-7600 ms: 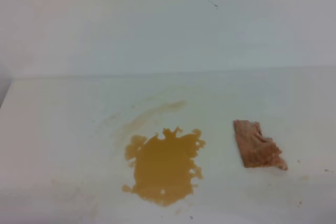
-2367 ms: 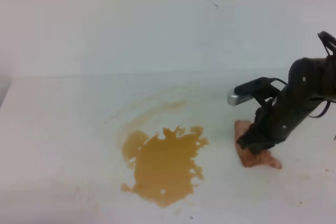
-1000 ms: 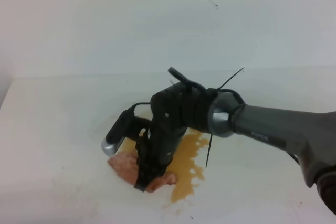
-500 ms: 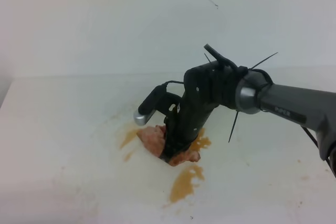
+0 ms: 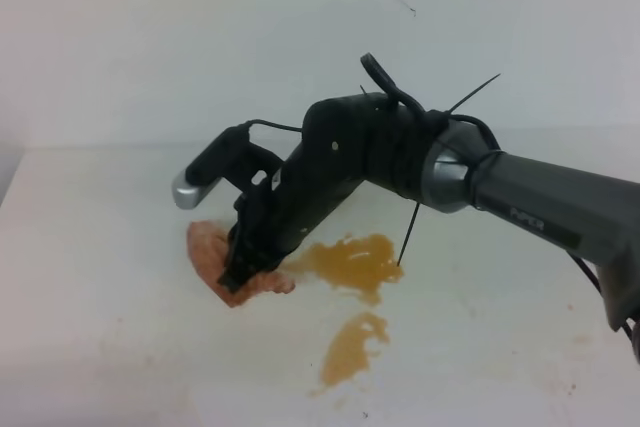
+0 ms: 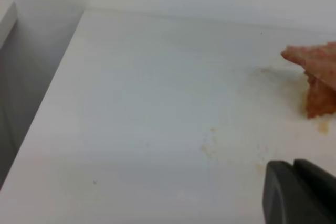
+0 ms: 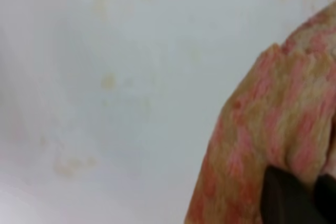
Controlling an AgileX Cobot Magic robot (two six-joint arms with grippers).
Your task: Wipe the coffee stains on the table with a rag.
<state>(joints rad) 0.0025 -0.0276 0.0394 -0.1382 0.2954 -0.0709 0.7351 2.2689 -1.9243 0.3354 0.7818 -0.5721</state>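
My right gripper [image 5: 241,269] reaches across to the left half of the table [image 5: 90,247] and is shut on the pinkish-brown rag [image 5: 208,251], pressing it on the surface. The right wrist view shows the rag [image 7: 262,129], now stained tan, pinched by the dark fingertips [image 7: 286,195]. The coffee stains remain as an amber blotch [image 5: 352,261] right of the rag and a smaller one [image 5: 350,345] below it. The left wrist view shows the rag [image 6: 319,74] at its right edge and faint tan specks [image 6: 210,148]. Only a dark part of the left gripper [image 6: 299,195] shows, low right.
The white wall [image 5: 200,37] rises behind the table. The table's left edge [image 6: 58,77] drops off beside a grey gap. The right arm's dark body [image 5: 520,197] stretches over the table's right half, with cable ties sticking out.
My right gripper has dragged the rag left from the middle of the spill. The stain is much smaller than at the start and is split into two blotches.
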